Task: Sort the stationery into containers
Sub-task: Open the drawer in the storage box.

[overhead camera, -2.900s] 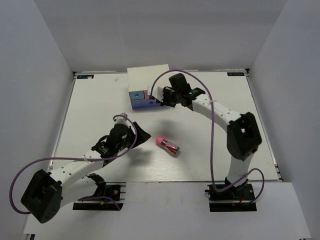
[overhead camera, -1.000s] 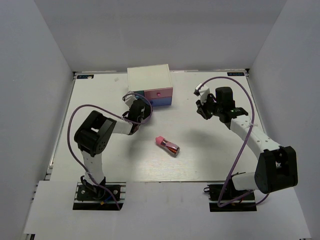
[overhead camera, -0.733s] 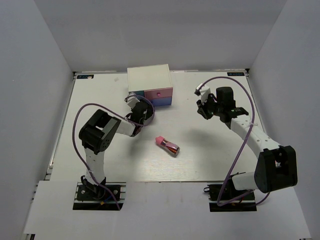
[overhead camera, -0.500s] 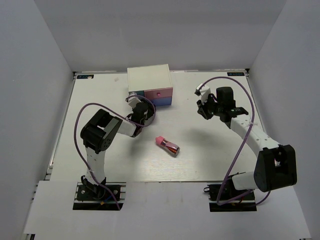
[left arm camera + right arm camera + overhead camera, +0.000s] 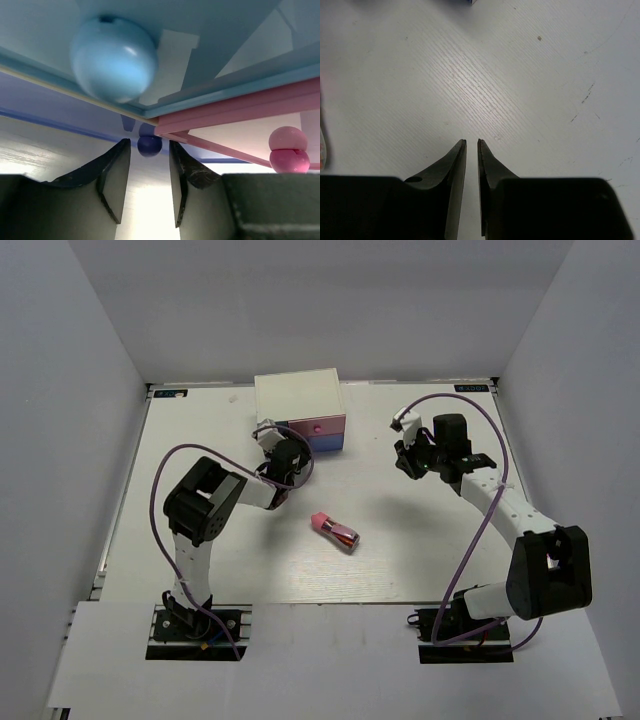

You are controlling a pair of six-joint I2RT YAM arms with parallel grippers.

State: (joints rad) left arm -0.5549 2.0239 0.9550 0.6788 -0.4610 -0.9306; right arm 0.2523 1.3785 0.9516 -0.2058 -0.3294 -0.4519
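The pink-capped tube (image 5: 335,530) lies on its side on the table (image 5: 200,450), out in front of the white cabinet (image 5: 298,395) and well apart from it, cap end toward the left arm's side. No gripper is touching it.

The cabinet's front shows a light-blue drawer (image 5: 268,426), a pink drawer (image 5: 318,426) beside it and a darker blue drawer (image 5: 325,444) below. The left gripper (image 5: 148,150) is right up against that front, low down, with its jaws spread. The dark blue knob (image 5: 149,145) sits in the gap at its fingertips, though I cannot tell if they touch it. The light-blue knob (image 5: 114,65) hangs just above and the pink knob (image 5: 287,147) off to the side.

The right gripper (image 5: 471,147) hovers over bare table to the cabinet's right, well apart from it. Its jaws are almost pressed together, with only a thin slit and nothing between them.
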